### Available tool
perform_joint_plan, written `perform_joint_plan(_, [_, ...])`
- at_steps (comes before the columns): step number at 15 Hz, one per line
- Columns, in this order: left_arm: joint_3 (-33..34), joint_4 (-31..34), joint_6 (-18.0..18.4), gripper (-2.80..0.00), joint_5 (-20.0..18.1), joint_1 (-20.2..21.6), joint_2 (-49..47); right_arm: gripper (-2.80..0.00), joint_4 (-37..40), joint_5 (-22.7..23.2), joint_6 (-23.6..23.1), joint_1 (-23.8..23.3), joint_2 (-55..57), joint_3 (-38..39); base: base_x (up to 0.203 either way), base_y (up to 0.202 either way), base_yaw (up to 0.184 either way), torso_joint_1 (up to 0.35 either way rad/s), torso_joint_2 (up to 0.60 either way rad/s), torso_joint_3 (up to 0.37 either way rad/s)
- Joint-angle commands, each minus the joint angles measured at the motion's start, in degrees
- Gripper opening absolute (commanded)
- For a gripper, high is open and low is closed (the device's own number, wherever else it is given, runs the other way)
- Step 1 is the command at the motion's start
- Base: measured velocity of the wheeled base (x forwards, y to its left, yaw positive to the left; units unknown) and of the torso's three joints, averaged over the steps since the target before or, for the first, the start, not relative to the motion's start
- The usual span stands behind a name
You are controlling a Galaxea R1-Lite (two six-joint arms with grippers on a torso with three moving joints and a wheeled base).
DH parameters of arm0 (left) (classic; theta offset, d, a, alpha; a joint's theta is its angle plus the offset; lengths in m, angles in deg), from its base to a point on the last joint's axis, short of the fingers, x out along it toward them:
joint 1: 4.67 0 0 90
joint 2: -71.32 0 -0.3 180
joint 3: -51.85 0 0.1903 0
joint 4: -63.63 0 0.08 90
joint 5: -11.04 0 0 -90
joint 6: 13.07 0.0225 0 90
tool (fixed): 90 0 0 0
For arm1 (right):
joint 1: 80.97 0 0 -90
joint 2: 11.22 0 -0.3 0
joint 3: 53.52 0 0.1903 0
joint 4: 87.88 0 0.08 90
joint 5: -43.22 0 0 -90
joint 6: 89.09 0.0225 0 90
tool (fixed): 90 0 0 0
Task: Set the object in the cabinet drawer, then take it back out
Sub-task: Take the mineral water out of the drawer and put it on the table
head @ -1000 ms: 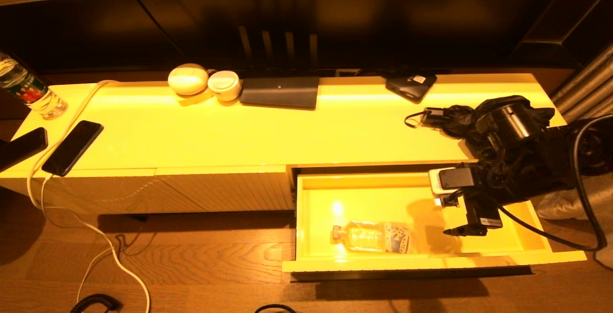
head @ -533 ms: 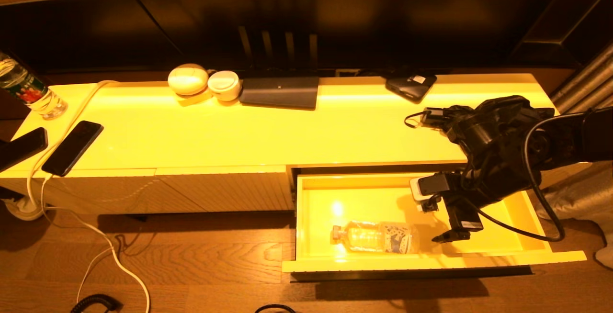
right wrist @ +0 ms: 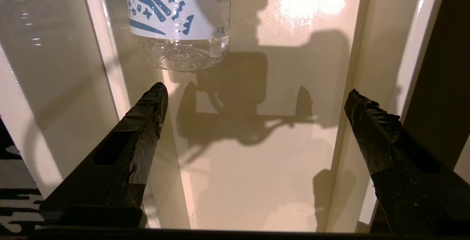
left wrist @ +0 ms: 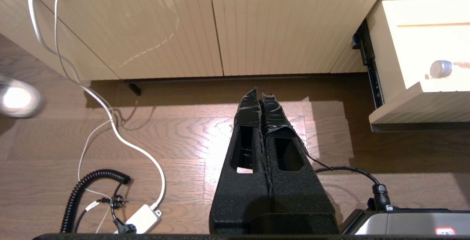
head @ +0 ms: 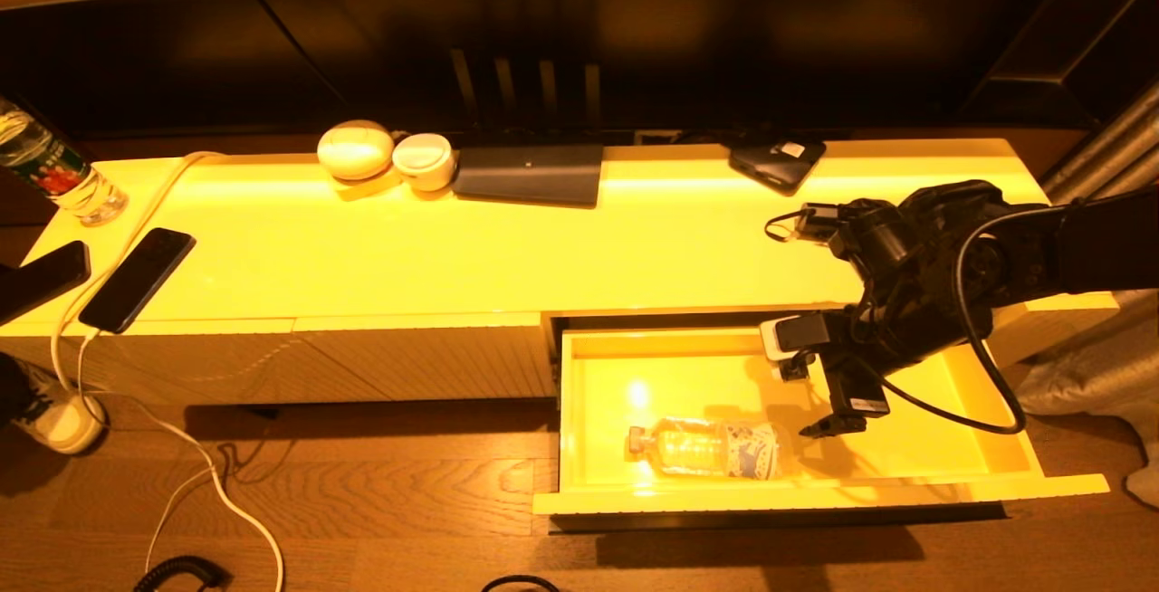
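The cream-yellow cabinet drawer [head: 982, 447] stands pulled out at the right of the cabinet. A clear plastic bottle [head: 711, 447] with a white and blue label lies on its side inside, near the front wall, cap pointing left. My right gripper [head: 828, 418] hangs open over the drawer, just right of the bottle's base and apart from it. In the right wrist view the bottle's base [right wrist: 180, 54] sits ahead of the gripper [right wrist: 256, 90], nearer one finger, with the bare drawer floor [right wrist: 257, 181] between the fingers. My left gripper [left wrist: 259, 92] is shut and empty over the wood floor, left of the drawer front [left wrist: 415, 108].
On the cabinet top lie two phones [head: 136, 277], a water bottle [head: 54, 171], two white round cases [head: 358, 150], a dark flat box [head: 530, 174] and a black device [head: 777, 162]. White cables [head: 181, 447] trail over the floor. A white shoe [head: 54, 420] shows at the left.
My right gripper has moved left along the drawer, closing on the bottle's base, still open. A white shoe has come into view at the lower left.
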Motion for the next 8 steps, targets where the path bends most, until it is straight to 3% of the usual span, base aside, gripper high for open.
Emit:
perform_joint_plan(1, [0.1,-0.1,0.0,-2.80,0.0,0.0,0.0,0.00,0.8,0.2,-0.4,0.1,1.0,-0.4,0.000,0.000,0.000,0.000,0.00,0.000])
perform_joint_plan(8, [0.1,-0.1,0.0,-2.80,0.0,0.0,0.0,0.00,1.4,0.1,0.0,1.3,3.5,-1.0,0.000,0.000,0.000,0.000,0.00,0.000])
